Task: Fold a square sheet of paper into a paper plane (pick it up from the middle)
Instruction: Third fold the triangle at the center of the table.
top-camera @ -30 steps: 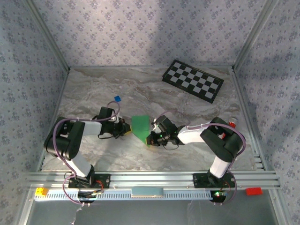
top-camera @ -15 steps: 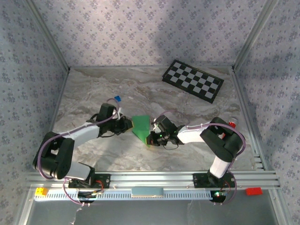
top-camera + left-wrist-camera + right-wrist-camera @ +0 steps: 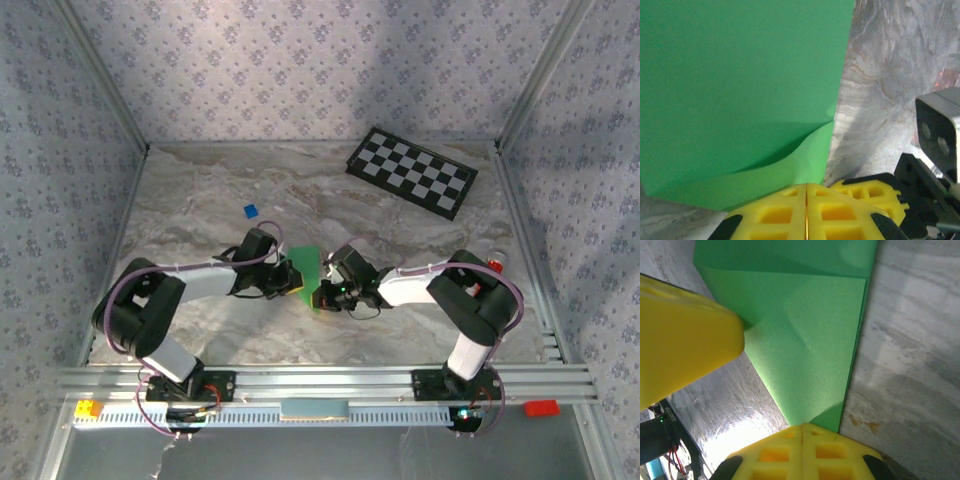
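Change over the last second: the left arm swung in. The left gripper (image 3: 291, 287) was moving at the sheet's left edge. Now it sits on the sheet's edge, just beside the right gripper (image 3: 320, 296). The right one hasn't budged.

The sheet is a thin bright green square sheet of paper (image 3: 303, 263), already part-folded. The right wrist view shows an angled layer over the base, with a straight folded edge to the right of that tool's tips. The sheet lies on the grey marbled table (image 3: 200, 200) and stretches away ahead of both sets of fingertips. No noticeable shift of the sheet itself.

Left gripper: yellow jaws closed flush with no gap, tips at the paper's edge. A flap (image 3: 795, 165) curls up slightly just ahead of them. I can't tell whether paper is nipped between the pads or only pressed under them; it looks like pressing.

Right gripper: jaws also fully closed. The paper's pointed corner ends right at its tips, which reads as pinning, not carrying.

What it means, my read: right is the hold-down, and left has come in to flatten or crease that raised flap. It's still an early fold, with no dart shape yet.

Risk: the two tools are nearly touching, and a sideways push from left could drag the sheet out from under right's pin.
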Robot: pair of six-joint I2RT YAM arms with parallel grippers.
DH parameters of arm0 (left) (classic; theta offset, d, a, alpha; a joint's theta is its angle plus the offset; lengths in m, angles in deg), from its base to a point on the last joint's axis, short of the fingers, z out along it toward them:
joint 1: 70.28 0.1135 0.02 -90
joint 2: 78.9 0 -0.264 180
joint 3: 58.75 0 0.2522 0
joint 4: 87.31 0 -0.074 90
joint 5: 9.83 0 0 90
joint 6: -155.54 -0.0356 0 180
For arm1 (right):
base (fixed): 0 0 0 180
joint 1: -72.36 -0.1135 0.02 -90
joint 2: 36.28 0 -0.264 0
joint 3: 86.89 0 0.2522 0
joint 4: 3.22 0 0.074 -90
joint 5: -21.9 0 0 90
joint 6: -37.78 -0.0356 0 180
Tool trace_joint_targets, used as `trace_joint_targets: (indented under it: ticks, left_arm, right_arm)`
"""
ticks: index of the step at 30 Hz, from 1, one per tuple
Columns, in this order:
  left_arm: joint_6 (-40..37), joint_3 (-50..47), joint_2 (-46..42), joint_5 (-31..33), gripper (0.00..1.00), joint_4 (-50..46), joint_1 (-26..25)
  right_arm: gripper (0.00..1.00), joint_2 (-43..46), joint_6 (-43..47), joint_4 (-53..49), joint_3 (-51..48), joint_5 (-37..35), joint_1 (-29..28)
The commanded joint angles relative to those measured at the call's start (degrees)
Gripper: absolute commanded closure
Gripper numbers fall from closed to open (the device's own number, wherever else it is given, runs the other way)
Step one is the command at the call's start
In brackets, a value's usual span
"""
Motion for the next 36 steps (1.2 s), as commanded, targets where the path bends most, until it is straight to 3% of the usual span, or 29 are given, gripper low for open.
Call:
trace_joint_targets:
  ticks: [1, 15, 21, 28, 36]
  left_arm:
    - [-0.08, 0.97, 1.08, 2.20, 0.93, 0.73, -0.13]
    - [-1.63, -3.79, 4.60, 6.26, 0.98, -0.72, -0.03]
    - [-1.85, -3.35, 4.47, 6.26, 0.99, -0.57, 0.04]
    - [-2.33, -2.11, 3.42, 5.02, 0.98, -0.89, -0.03]
    - [-1.54, -0.17, -3.64, 4.24, 0.96, -5.26, -0.62]
  right_arm:
    - [1.00, -2.73, -0.51, -7.15, -1.06, -2.58, -0.70]
    - [1.00, 2.41, 2.31, -4.39, 3.60, 0.28, -0.86]
    - [0.99, -1.06, 2.86, -5.82, 6.68, 0.71, -0.17]
    - [1.00, -4.93, 0.45, -5.40, 3.60, -0.41, -0.91]
    - [1.00, -5.52, -1.13, -5.04, 2.66, -2.06, -1.53]
